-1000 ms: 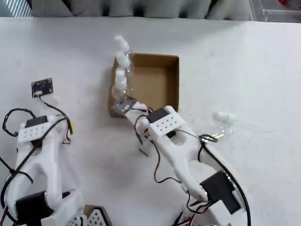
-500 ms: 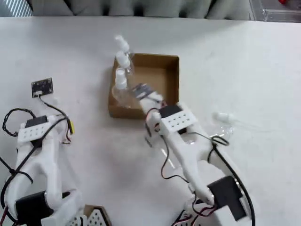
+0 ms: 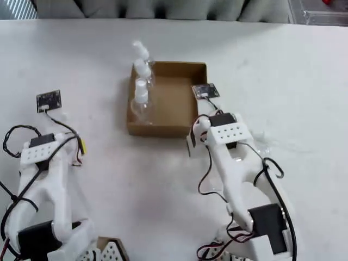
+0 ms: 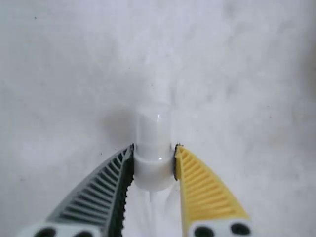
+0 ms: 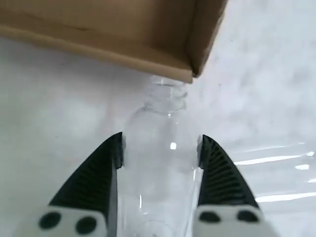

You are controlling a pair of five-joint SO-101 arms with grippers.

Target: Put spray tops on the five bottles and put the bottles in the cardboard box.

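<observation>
The cardboard box (image 3: 200, 70) stands at mid-table, and three capped bottles (image 3: 140, 89) lean along its left wall. My right gripper (image 5: 160, 143) is shut on a clear bottle (image 5: 158, 173) that has no top. The bottle's open neck points at the box's near right corner (image 5: 190, 74). From above, this gripper (image 3: 194, 142) sits just off that corner. My left gripper (image 4: 153, 150) is shut on a white spray top (image 4: 153, 128) just above the table. The left arm (image 3: 43, 157) stands at the left side.
Another clear bottle (image 5: 276, 160) lies on the table beside the right gripper, to the right of the right arm (image 3: 261, 142). Loose black cables hang around both arms. The table's far edge runs behind the box.
My right arm has swung to the right, from the box's near left corner to its near right corner, with the bottle. The left arm has kept still.
</observation>
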